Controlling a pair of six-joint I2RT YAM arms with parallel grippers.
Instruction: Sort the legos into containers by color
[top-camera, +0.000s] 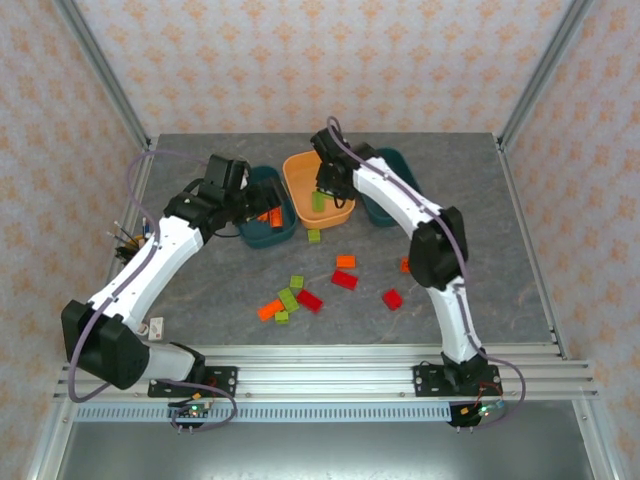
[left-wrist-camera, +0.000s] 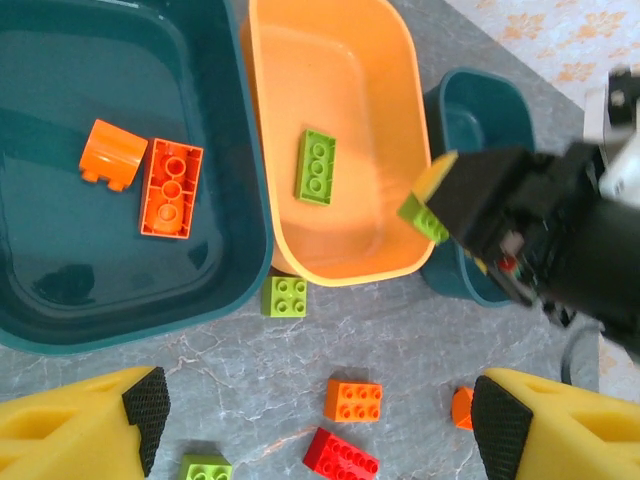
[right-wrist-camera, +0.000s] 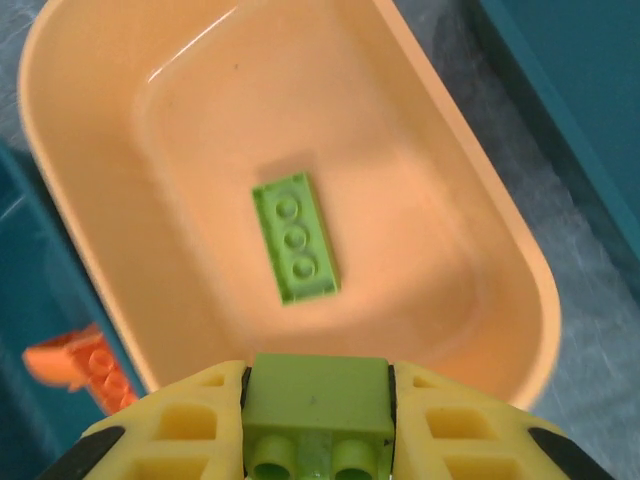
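My right gripper (right-wrist-camera: 318, 420) is shut on a lime green lego (right-wrist-camera: 318, 390) and hangs over the near end of the orange container (right-wrist-camera: 500, 250). One flat green lego (right-wrist-camera: 295, 248) lies in that tray. The left gripper (left-wrist-camera: 322, 418) stands open above the left teal container (left-wrist-camera: 230, 150), which holds two orange legos (left-wrist-camera: 172, 188). Nothing sits between its pads (left-wrist-camera: 145, 408). On the table lie a green lego (left-wrist-camera: 285, 297), an orange one (left-wrist-camera: 352, 400) and a red one (left-wrist-camera: 341, 457). A second teal container (top-camera: 398, 160) stands right of the orange one.
Several loose red, orange and green legos (top-camera: 309, 300) are scattered over the middle of the grey table (top-camera: 500, 290). A cup with pens (top-camera: 128, 240) stands at the left edge. Metal frame posts (top-camera: 110, 85) rise at the back corners, and a rail (top-camera: 330, 375) runs along the near edge.
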